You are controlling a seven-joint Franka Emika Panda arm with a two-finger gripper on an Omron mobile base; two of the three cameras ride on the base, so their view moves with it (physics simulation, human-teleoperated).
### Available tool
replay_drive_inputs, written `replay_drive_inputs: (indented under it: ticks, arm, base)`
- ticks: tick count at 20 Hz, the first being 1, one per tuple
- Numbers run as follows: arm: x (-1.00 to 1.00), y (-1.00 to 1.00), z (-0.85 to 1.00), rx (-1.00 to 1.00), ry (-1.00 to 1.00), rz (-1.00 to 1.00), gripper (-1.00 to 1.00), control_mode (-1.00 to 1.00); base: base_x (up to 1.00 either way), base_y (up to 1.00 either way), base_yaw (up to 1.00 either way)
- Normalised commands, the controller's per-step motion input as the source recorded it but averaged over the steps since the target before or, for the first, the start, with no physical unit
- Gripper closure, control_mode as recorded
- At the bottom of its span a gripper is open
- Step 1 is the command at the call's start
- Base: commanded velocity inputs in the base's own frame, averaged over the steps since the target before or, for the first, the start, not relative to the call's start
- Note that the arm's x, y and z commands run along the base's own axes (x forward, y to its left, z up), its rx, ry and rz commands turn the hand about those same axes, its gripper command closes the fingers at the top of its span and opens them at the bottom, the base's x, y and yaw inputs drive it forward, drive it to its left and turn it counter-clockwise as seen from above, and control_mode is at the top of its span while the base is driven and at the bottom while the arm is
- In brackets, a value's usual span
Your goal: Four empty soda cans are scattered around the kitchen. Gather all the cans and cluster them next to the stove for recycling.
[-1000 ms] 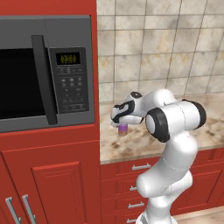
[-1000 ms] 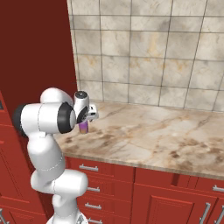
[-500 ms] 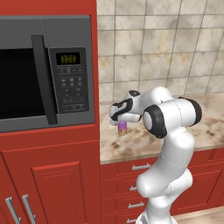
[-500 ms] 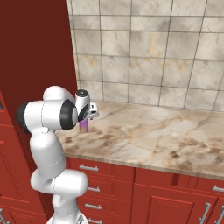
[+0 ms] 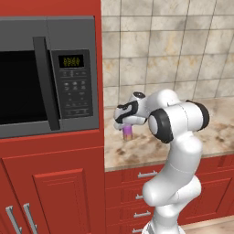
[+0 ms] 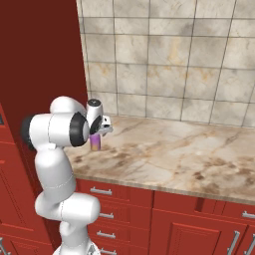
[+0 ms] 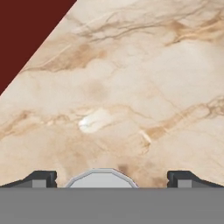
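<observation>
While the white arm bends over the counter, its gripper (image 5: 127, 124) hangs just above a purple can (image 5: 128, 133) that stands upright on the beige marbled countertop (image 5: 215, 132), near the countertop's left end. From the right base camera the same can (image 6: 95, 143) shows below the gripper (image 6: 99, 130), close to the tall red cabinet side (image 6: 45, 64) that closes off the counter on the left. Looking down from the hand, the can's silvery top (image 7: 102, 178) sits at the bottom edge between the two dark fingertips (image 7: 41, 178), which stand spread wide on either side of it without touching it. Brown veins run across the pale stone, with a small bright glare patch near the middle of the hand view, and a dark red wedge of the cabinet fills that view's upper left corner. Behind the counter, a wall of tan, mottled tiles (image 6: 169, 55) rises to the top of both base views. Left of the counter, a grey microwave (image 5: 48, 77) with a dark door, a vertical handle and a button panel with a small lit display is built into the red cabinets. Below the countertop run red drawers (image 6: 117, 196) and doors with slim silver handles.
</observation>
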Motion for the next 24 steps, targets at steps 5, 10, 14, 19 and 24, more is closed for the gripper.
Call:
replay_drive_inputs:
  ticks: [5,10,14,19,24]
  arm:
    - [-0.27,-0.05,-0.12,0.0,0.04,-0.01,-1.0,-1.0]
    - [-0.21,-0.01,-0.12,0.0,0.03,-0.01,-1.0,-1.0]
    - [-0.06,0.0,-0.18,0.0,0.04,-0.01,-1.0,-1.0]
    - [0.0,0.0,-0.24,0.0,0.05,0.0,1.0,-1.0]
    - [-0.04,0.0,-0.25,0.0,0.07,0.0,1.0,-1.0]
  base:
    - [0.0,0.0,0.0]
    - [0.0,0.0,0.0]
    - [0.0,0.0,0.0]
    - [0.0,0.0,0.0]
    - [0.0,0.0,0.0]
